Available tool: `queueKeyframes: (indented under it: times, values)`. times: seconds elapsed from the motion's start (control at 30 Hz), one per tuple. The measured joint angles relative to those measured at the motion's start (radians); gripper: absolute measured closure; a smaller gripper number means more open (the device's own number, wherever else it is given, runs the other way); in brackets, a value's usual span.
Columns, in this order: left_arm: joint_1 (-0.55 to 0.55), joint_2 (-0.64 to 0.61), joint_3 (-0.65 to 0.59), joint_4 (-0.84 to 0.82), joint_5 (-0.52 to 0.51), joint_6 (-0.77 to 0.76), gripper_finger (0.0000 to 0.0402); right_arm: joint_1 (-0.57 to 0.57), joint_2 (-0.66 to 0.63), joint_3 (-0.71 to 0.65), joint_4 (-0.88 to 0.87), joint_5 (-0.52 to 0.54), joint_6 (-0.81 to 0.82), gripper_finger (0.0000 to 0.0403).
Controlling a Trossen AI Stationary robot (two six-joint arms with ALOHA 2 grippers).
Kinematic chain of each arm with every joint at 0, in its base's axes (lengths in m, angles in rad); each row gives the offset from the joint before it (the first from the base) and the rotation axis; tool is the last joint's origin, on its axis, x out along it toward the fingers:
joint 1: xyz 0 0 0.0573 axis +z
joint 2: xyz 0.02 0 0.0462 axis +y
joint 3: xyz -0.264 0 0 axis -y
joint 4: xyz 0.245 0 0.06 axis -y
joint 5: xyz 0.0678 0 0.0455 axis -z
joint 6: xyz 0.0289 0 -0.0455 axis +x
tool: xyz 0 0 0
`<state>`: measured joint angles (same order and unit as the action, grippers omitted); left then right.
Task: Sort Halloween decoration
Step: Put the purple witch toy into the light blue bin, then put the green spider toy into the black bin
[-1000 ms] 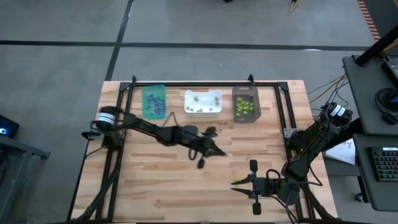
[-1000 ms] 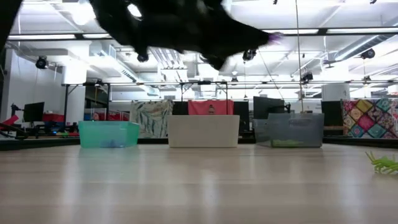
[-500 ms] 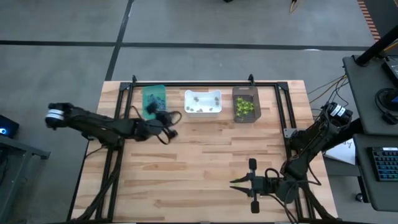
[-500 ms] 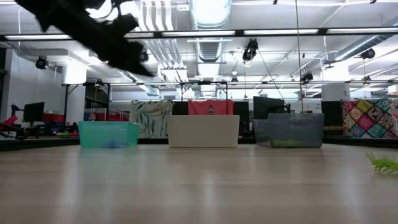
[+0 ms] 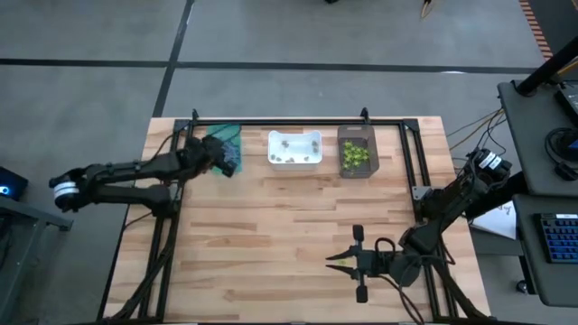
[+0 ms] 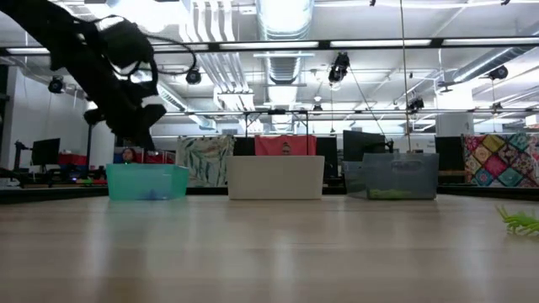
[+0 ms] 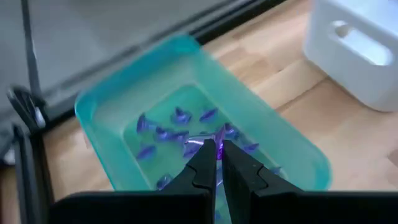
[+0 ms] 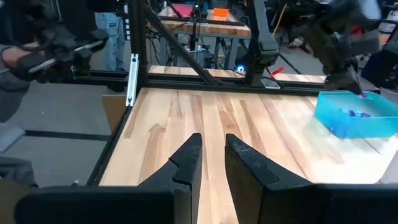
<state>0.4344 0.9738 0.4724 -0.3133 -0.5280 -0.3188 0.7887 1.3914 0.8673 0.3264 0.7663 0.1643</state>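
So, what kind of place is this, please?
Probably a robotics lab or workshop: a wooden table in a black metal frame, exposed ceiling ducts with strip lights, and more workbenches and monitors behind.

bright, even light from ceiling strip lamps point(image 6: 278, 44) in the low view. the tabletop point(image 6: 269, 252) there is soft and out of focus close to the camera. the left wrist view is blurred throughout. shadows on the tabletop are faint in the high view.
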Motion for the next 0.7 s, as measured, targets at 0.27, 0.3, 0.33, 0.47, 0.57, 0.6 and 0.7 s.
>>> queueKeyframes:
  times: [0.27, 0.3, 0.33, 0.47, 0.57, 0.6, 0.7]
  values:
    - [0.091, 0.056, 0.019, -0.002, 0.057, -0.007, 0.0366, -0.036, 0.000, 0.000, 0.000, -0.042, 0.001, 0.0344]
    - [0.090, 0.058, 0.021, -0.002, 0.057, -0.006, 0.0358, -0.040, 0.000, 0.000, 0.000, -0.042, 0.004, 0.0344]
    - [0.090, 0.061, 0.022, -0.002, 0.057, -0.006, 0.0351, -0.043, 0.000, 0.000, 0.000, -0.042, 0.011, 0.0344]
    - [0.089, 0.061, 0.022, -0.002, 0.056, -0.006, 0.0324, -0.054, 0.000, 0.000, -0.002, -0.042, 0.046, 0.0344]
    - [0.077, 0.051, 0.022, -0.003, 0.067, -0.017, 0.0308, -0.062, 0.000, 0.000, -0.004, -0.043, 0.078, 0.0344]
    - [0.067, 0.045, 0.022, -0.002, 0.083, -0.021, 0.0304, -0.067, -0.001, 0.000, -0.004, -0.043, 0.091, 0.0344]
    - [0.022, 0.017, 0.023, -0.002, 0.140, -0.024, 0.0299, -0.084, -0.008, 0.000, -0.006, -0.043, 0.143, 0.0344]
